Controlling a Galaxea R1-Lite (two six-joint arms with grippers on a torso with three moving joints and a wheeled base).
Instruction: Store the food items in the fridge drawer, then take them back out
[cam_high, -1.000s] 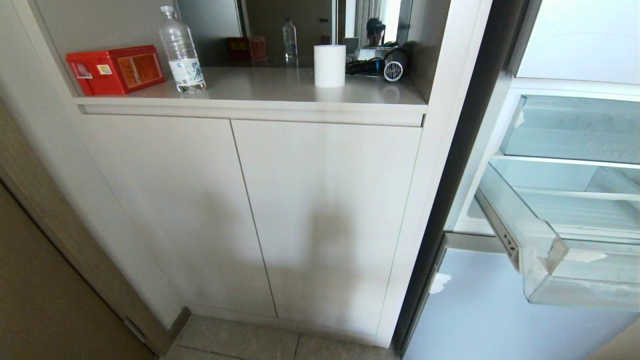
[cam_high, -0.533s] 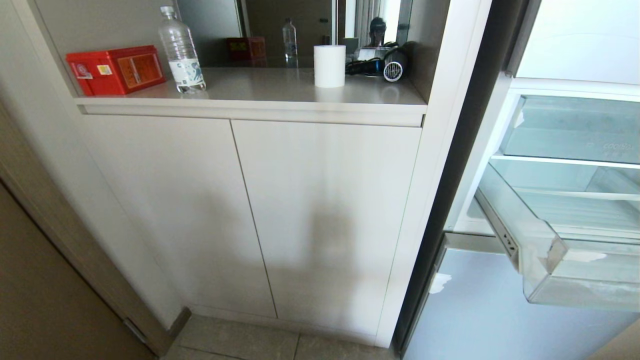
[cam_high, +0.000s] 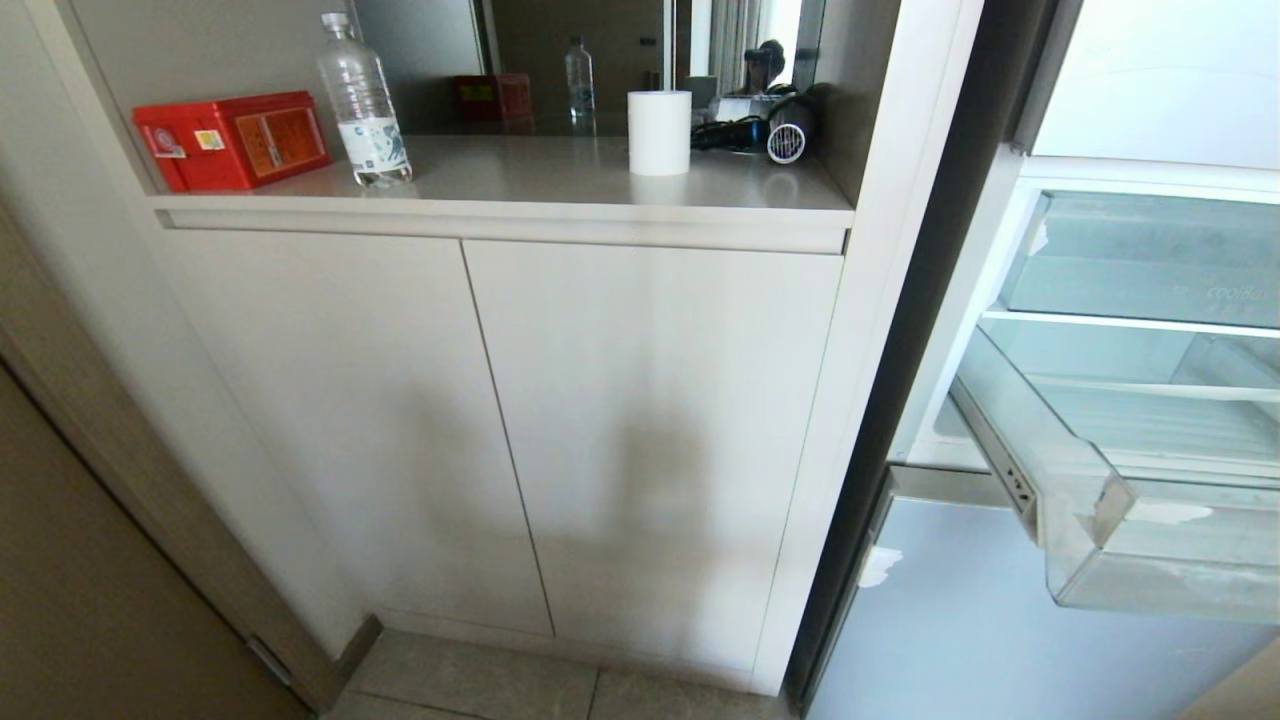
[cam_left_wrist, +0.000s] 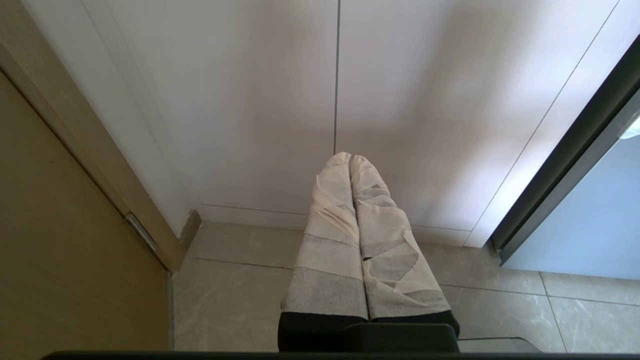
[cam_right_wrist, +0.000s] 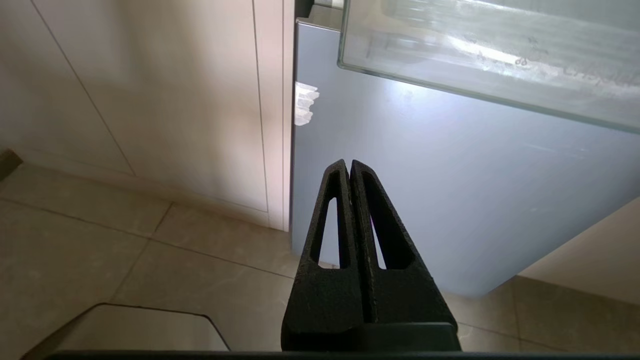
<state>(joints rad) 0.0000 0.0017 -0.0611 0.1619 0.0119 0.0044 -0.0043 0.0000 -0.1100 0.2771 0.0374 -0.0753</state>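
Observation:
The fridge drawer (cam_high: 1170, 585) stands pulled out at the right, a clear tray with a frosted front and white tape scraps at its corner; its inside is only partly in view. No food items show in any view. Neither arm appears in the head view. My left gripper (cam_left_wrist: 349, 157), its fingers wrapped in white tape, is shut and empty, low in front of the cabinet doors (cam_left_wrist: 335, 75). My right gripper (cam_right_wrist: 348, 162) has black fingers pressed together and holds nothing. It sits low before the blue-grey lower fridge door (cam_right_wrist: 450, 175), beneath the fridge drawer's front (cam_right_wrist: 490, 55).
A counter niche above the cabinet (cam_high: 650, 430) holds a red box (cam_high: 232, 138), a water bottle (cam_high: 362, 100), a white roll (cam_high: 659, 131) and a hair dryer (cam_high: 775, 130). A shorter clear bin (cam_high: 1150, 260) sits above the drawer. A wooden door (cam_high: 80, 580) flanks the left.
Only the figure reflected in the niche's mirror has shifted a little. The cabinet, the fridge and the pulled-out drawer look the same.

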